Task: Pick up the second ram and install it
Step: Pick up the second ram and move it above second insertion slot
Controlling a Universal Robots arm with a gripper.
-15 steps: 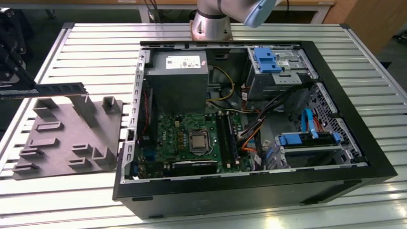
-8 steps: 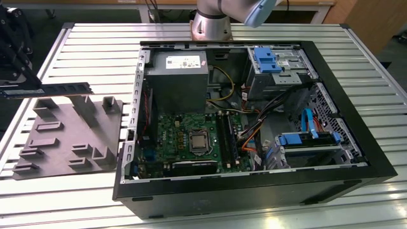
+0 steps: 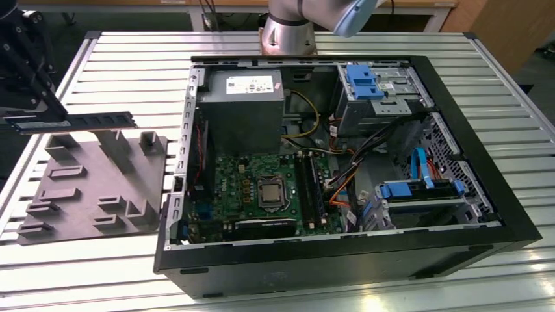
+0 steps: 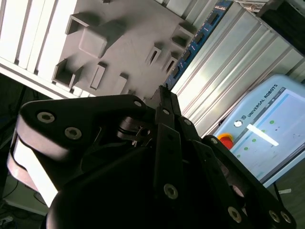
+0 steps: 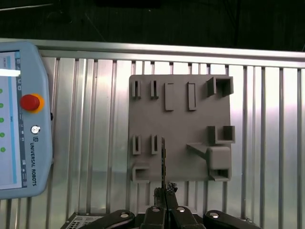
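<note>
My gripper (image 3: 52, 116) hangs at the exterior view's far left, above the grey holder tray (image 3: 95, 188). It is shut on the second ram (image 3: 82, 121), a long dark green stick held level and clear of the tray. In the first wrist view the ram (image 5: 163, 160) appears edge-on, sticking out from the closed fingertips (image 5: 160, 202) over the tray (image 5: 190, 129). The second wrist view shows the ram (image 4: 196, 45) running out past the black gripper (image 4: 164, 98). The motherboard's black memory slots (image 3: 308, 192) lie inside the open computer case (image 3: 347, 260), well off to the exterior view's right.
The case holds a grey power supply (image 3: 238, 104), blue drive brackets (image 3: 364, 81) and loose cables (image 3: 347, 188). A teach pendant (image 5: 21, 119) lies on the slatted metal table (image 3: 113, 71) beside the tray. The arm's base (image 3: 290, 32) stands behind the case.
</note>
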